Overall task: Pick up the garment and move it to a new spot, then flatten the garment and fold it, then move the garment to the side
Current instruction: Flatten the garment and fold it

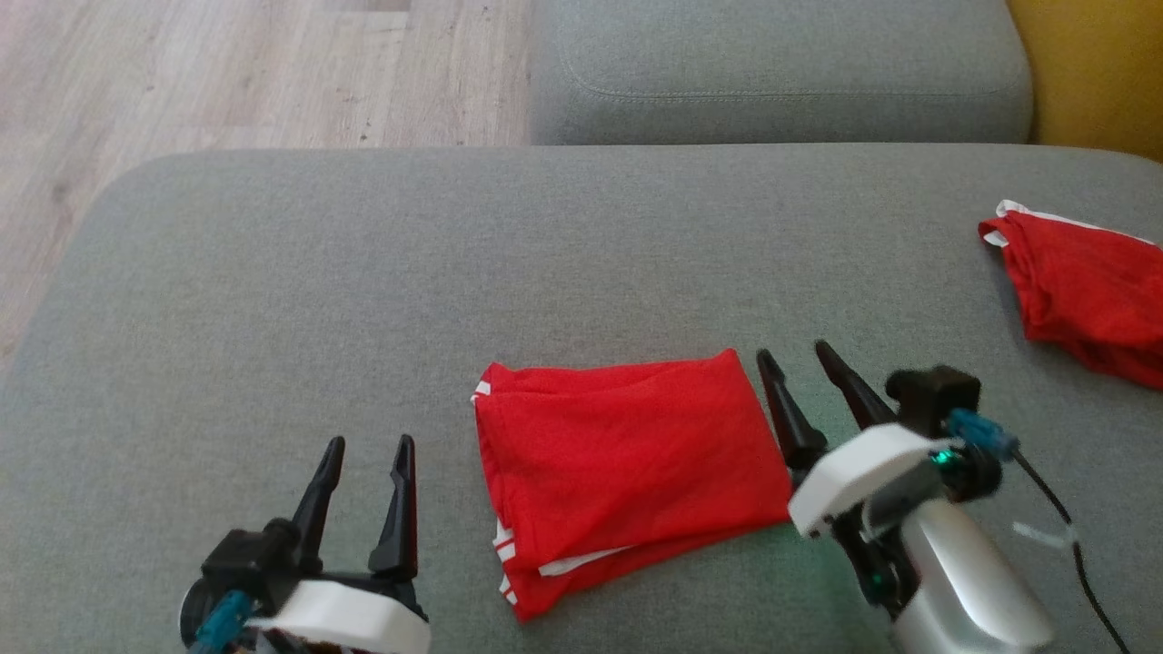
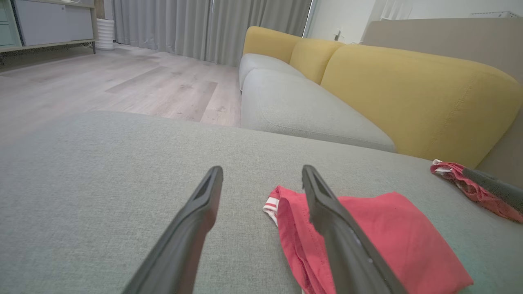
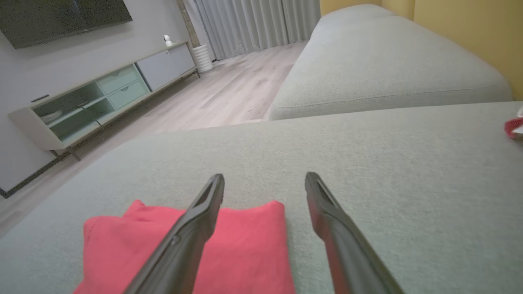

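A red garment (image 1: 618, 463) with white trim lies folded into a rough rectangle on the grey cushion (image 1: 382, 291), near its front edge. My right gripper (image 1: 798, 356) stands open just past the garment's right edge, fingers pointing away, holding nothing. The right wrist view has the garment (image 3: 245, 253) low and left under the left finger (image 3: 192, 232). My left gripper (image 1: 368, 447) is open over bare cushion, a short way left of the garment. In the left wrist view the garment (image 2: 392, 237) lies to the right behind the right finger (image 2: 335, 228).
A second red garment (image 1: 1086, 291) lies bunched at the cushion's right edge. Another grey seat cushion (image 1: 772, 73) adjoins at the back, with a yellow backrest (image 2: 408, 98) on the right. Wooden floor (image 1: 227, 73) lies to the left, and a low TV cabinet (image 3: 102, 102) stands beyond it.
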`<state>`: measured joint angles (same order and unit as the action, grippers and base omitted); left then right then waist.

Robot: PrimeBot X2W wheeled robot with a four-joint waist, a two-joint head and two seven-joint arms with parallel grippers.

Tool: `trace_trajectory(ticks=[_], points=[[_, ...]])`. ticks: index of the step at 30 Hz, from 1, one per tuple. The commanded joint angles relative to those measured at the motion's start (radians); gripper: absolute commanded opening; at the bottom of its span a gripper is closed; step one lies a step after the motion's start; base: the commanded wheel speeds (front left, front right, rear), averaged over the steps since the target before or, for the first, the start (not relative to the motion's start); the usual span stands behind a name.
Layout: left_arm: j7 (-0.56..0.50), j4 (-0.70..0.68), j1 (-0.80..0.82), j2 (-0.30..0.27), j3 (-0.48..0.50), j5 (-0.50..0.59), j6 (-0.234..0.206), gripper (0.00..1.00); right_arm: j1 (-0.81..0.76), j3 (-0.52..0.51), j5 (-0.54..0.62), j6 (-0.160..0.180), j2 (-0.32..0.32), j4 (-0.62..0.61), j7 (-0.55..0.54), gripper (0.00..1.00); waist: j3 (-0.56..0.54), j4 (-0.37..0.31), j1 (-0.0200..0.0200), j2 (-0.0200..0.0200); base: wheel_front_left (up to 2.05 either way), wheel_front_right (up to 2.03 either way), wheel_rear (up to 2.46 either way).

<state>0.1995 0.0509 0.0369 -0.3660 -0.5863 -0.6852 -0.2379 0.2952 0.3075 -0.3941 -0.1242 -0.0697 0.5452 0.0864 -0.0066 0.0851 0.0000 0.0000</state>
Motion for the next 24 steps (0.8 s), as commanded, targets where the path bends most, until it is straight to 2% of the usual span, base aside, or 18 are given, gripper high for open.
trace_trajectory(ticks=[1, 7, 14, 24], points=[[0.015, -0.022, 0.047, -0.007, 0.042, 0.011, -0.009, 1.0, 0.013, -0.001, 0.029, -0.007, 0.01, -0.04, 0.002, 1.0, -0.001, -0.002, 0.0, 0.0, 0.0, 0.0, 0.0], [0.034, -0.016, 0.023, -0.003, 0.068, 0.005, -0.025, 1.0, -0.069, -0.121, 0.137, -0.007, 0.008, -0.093, 0.024, 1.0, -0.006, -0.004, 0.0, 0.0, 0.0, 0.0, 0.0], [0.052, -0.005, -0.014, 0.007, 0.094, 0.006, -0.025, 1.0, -0.174, -0.263, 0.228, -0.007, 0.018, -0.215, 0.058, 1.0, -0.015, -0.011, 0.0, 0.0, 0.0, 0.0, 0.0], [0.06, 0.019, -0.03, 0.024, 0.119, 0.016, -0.007, 1.0, -0.25, -0.261, 0.189, -0.007, 0.019, -0.33, 0.043, 1.0, -0.021, -0.035, 0.0, 0.0, 0.0, 0.0, 0.0]])
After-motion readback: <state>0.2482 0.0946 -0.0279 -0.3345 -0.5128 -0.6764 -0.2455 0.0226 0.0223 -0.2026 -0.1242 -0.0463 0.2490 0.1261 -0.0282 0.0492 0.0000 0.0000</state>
